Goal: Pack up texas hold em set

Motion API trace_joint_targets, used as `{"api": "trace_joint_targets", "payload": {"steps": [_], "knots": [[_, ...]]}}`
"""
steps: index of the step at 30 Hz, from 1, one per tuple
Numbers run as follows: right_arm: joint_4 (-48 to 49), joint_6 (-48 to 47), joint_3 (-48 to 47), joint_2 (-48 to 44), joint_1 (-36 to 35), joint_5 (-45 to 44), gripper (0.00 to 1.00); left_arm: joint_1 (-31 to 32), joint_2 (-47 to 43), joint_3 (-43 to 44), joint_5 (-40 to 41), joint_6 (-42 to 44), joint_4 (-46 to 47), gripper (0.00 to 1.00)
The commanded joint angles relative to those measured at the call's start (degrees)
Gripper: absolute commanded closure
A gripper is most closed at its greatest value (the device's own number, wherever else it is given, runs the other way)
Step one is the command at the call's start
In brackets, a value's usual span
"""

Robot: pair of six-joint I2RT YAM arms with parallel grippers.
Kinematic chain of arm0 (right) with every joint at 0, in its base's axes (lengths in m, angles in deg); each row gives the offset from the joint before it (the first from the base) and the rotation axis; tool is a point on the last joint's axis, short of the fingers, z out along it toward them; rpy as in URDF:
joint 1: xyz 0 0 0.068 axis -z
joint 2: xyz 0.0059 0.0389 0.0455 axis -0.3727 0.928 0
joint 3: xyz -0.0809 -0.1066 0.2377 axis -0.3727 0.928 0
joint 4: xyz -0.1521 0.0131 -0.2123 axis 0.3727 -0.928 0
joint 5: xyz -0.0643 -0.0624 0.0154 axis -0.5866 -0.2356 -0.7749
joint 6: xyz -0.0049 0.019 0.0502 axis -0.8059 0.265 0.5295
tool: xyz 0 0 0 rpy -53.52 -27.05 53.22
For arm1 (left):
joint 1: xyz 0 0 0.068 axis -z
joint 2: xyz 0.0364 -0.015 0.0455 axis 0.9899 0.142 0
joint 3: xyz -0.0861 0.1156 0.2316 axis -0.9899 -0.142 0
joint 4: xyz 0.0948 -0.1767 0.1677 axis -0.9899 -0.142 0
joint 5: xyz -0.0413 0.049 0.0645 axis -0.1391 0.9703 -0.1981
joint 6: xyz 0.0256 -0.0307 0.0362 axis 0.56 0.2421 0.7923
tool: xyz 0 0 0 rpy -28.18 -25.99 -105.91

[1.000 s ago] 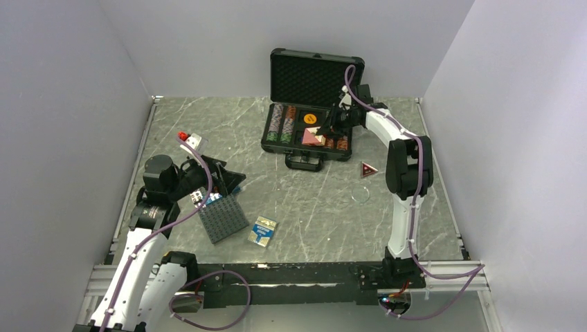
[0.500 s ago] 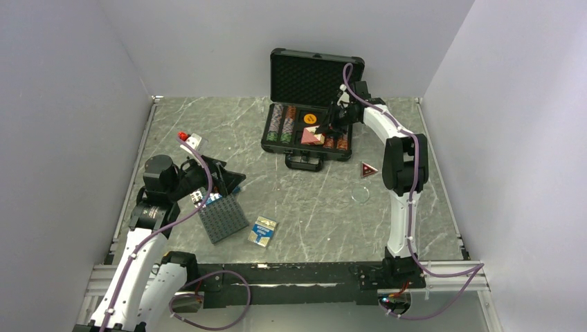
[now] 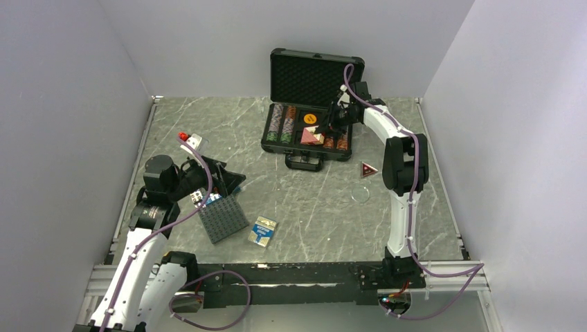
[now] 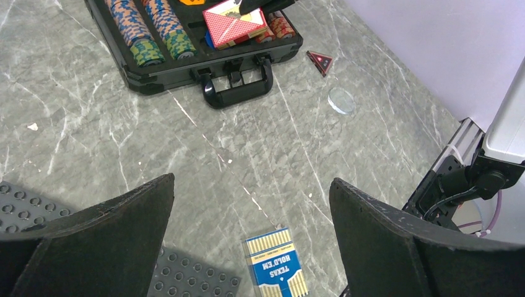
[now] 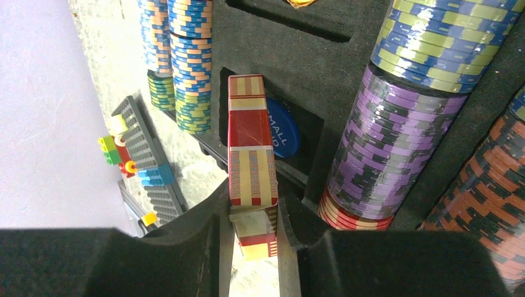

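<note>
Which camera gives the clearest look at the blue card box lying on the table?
The left wrist view: the blue card box lies close below, its white lettering visible. The top external view shows it small, near the studded plate. The right wrist view does not show it.

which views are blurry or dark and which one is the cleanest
Top external: evenly lit and sharp with soft shadows, but the black case is small. Left wrist: the left gripper's fingers are dark masses in the lower corners, and the blue card deck is crisp. Right wrist: the right gripper's fingers are near-black with little detail, while the red card deck and chip rows are sharp.
</note>
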Motion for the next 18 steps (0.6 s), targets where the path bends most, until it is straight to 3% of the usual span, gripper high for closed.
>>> {"api": "trace_joint_targets", "payload": {"steps": [1,18], "knots": [[3.31,1.96,-1.35,-3.02,-0.26,0.47,1.00,-0.06,-0.44,2.41,0.08,0.74,0.67,0.01],[-0.62,-1.05,-1.82,-5.90,-0.26,0.82,1.00,-0.06,-0.52,2.41,0.47,0.83,0.52,0.01]]}}
